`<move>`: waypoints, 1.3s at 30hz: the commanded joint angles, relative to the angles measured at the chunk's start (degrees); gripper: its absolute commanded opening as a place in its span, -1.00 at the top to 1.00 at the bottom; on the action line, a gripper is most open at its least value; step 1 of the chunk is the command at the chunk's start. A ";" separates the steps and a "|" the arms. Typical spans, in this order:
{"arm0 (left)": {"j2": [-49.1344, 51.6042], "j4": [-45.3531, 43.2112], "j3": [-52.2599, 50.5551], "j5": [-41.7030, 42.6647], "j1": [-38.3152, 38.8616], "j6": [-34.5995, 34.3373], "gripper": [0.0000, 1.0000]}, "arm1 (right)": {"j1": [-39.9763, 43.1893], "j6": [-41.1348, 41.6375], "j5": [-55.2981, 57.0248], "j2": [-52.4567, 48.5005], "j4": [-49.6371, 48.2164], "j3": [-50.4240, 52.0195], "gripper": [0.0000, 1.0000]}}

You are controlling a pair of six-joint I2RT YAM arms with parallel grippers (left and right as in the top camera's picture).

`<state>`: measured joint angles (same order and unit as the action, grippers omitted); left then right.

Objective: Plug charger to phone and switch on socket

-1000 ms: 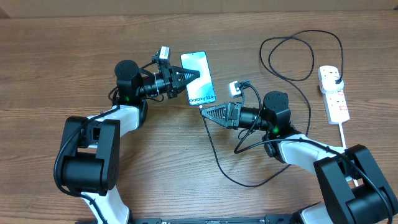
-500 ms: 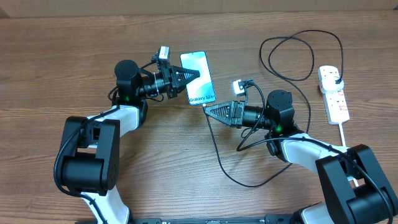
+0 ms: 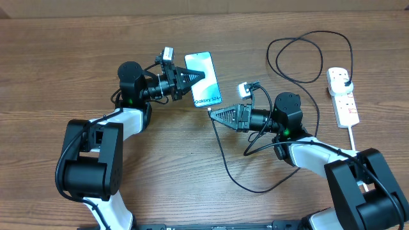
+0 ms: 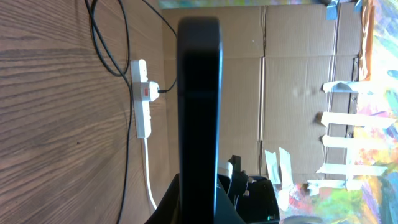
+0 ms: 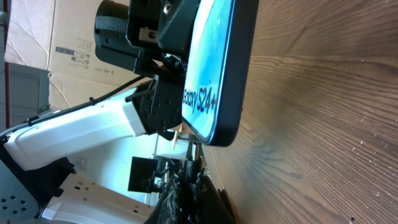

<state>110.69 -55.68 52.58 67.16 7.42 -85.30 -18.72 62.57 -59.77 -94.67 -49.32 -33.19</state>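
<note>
The phone (image 3: 204, 76), bright blue screen with "Galaxy" text, is held up above the table's centre back. My left gripper (image 3: 193, 78) is shut on its left edge. In the left wrist view the phone (image 4: 199, 93) shows edge-on as a dark bar. My right gripper (image 3: 213, 113) is shut on the charger's connector tip (image 5: 192, 151), which sits just off the phone's near end (image 5: 217, 134). I cannot tell if they touch. The black charger cable (image 3: 225, 167) loops across the table to a plug in the white socket (image 3: 344, 97) at the far right.
The socket's thick white cord (image 3: 352, 139) runs toward the front right. A cable loop (image 3: 307, 59) lies at the back right. The socket (image 4: 142, 99) also shows in the left wrist view, with cardboard boxes (image 4: 292, 74) behind the table.
My right gripper has shifted slightly right with the connector tip, staying at the phone's near end. My left gripper and the phone have hardly moved.
</note>
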 commanded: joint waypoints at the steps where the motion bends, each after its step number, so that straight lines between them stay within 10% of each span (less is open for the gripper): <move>1: -0.22 -0.52 -0.20 -0.90 0.11 1.51 0.92 | 0.42 0.48 -0.96 -0.07 -0.74 0.13 0.93; 39: -0.22 -0.52 -0.20 -0.68 0.61 1.97 0.91 | 0.44 1.14 2.51 -0.07 -1.51 0.13 0.93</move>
<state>110.69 -55.68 52.53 66.57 7.53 -85.10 -18.74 63.07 -58.02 -94.67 -50.17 -33.19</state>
